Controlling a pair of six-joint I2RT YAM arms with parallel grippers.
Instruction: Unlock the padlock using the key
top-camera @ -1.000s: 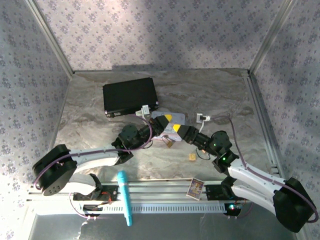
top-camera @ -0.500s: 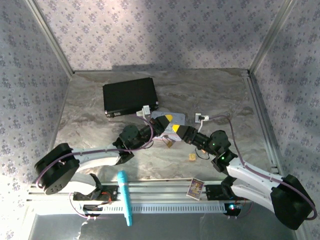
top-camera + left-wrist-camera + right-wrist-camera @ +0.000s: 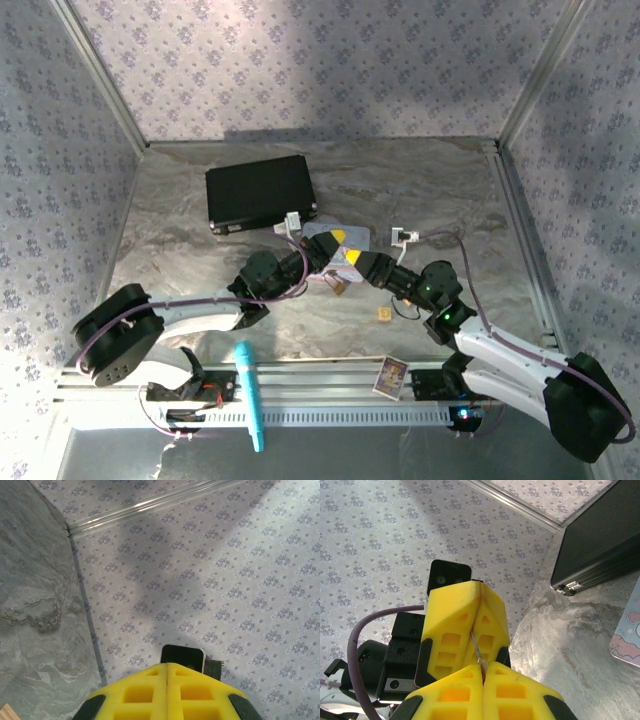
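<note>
Over the middle of the worktop (image 3: 180, 265) the two arms meet tip to tip. The right gripper (image 3: 482, 692) is closed, and the key (image 3: 476, 652) shows as a thin silvery strip rising from the seam between its yellow fingers. The key runs up to the left gripper (image 3: 167, 690), whose fingers are also pressed together with no gap. What they pinch cannot be told. From above, the padlock (image 3: 341, 285) is a small brass spot just at the near side of the meeting fingertips. A pastel tin (image 3: 627, 635) lies under the grippers, a black case (image 3: 258, 192) farther back, and a tan cube (image 3: 384, 315) near the right arm.
</note>
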